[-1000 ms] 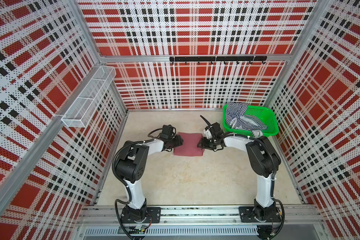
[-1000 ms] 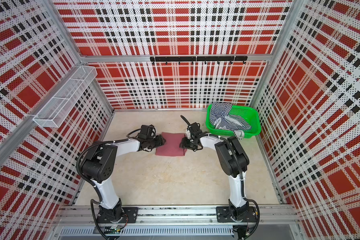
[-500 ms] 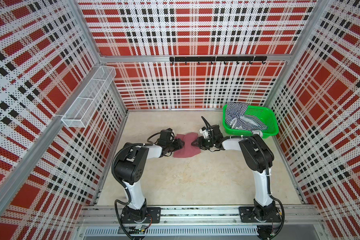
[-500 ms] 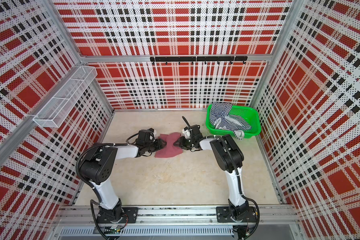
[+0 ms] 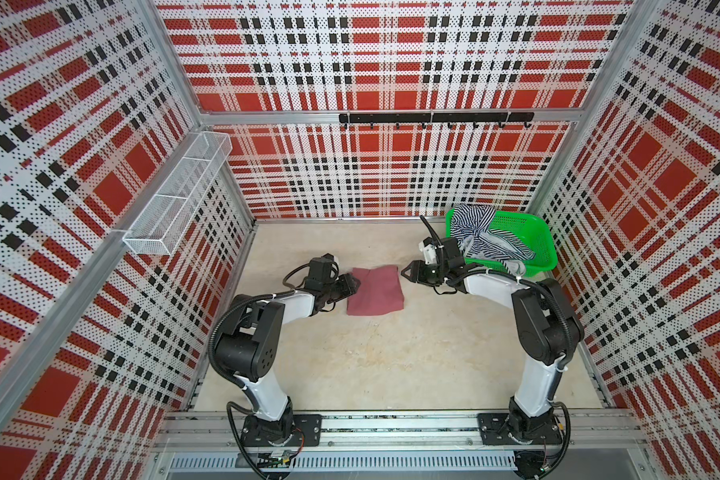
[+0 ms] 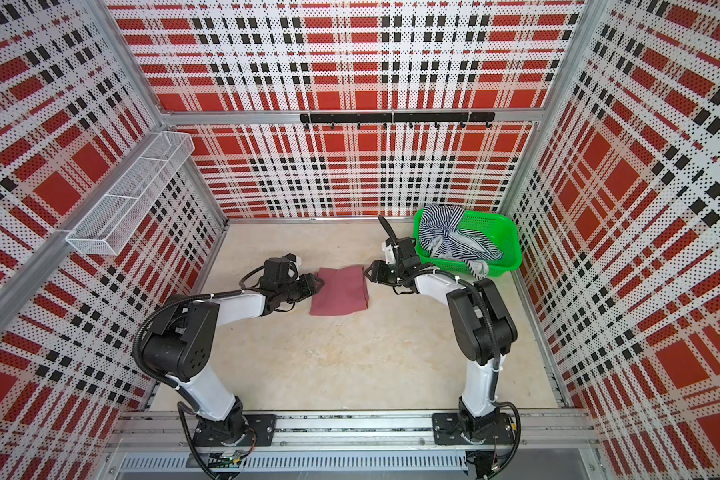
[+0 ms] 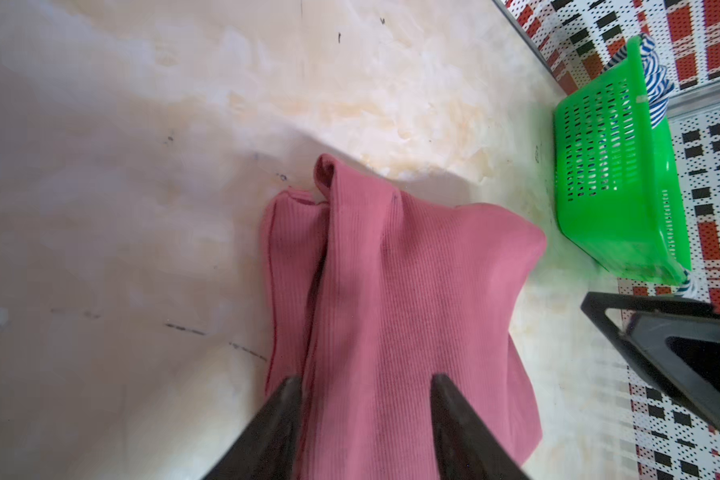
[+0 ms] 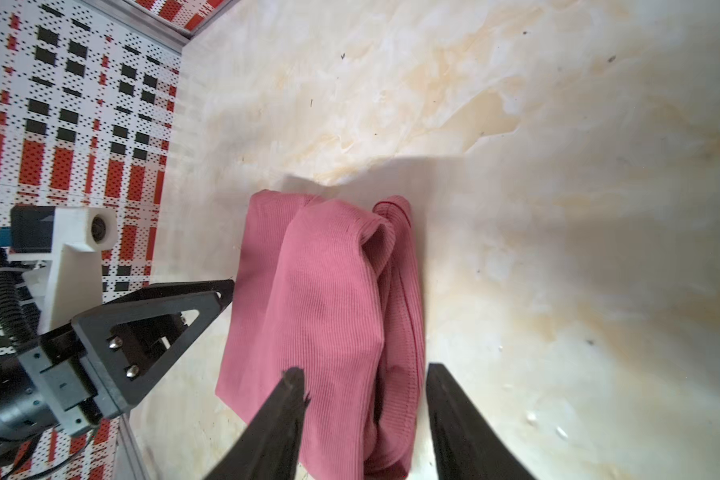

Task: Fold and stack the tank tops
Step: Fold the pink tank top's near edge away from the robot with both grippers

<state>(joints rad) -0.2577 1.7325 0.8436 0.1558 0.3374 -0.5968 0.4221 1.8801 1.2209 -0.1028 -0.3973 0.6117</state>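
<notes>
Tank tops lie well apart on the beige marbled tabletop point(image 5: 371, 353). Starting at the left, the left gripper point(image 5: 353, 284) sits low at the 9 o'clock edge of the plain dusty-rose ribbed knit tank top point(image 5: 376, 291). Its jaws stand apart and clamp nothing, and the left wrist view shows the fabric lying flat between its fingertips point(image 7: 292, 386). The rose top is folded into a rough rectangle, toward 12 o'clock from the table's middle. Just off its 2 o'clock corner hovers the right gripper point(image 5: 406, 272), jaws also spread and holding nothing. Farther right, toward 2 o'clock, the navy-and-white striped tank top point(image 5: 483, 237) lies crumpled in the green plastic mesh basket point(image 5: 541, 266), spilling over its 10 o'clock rim.
</notes>
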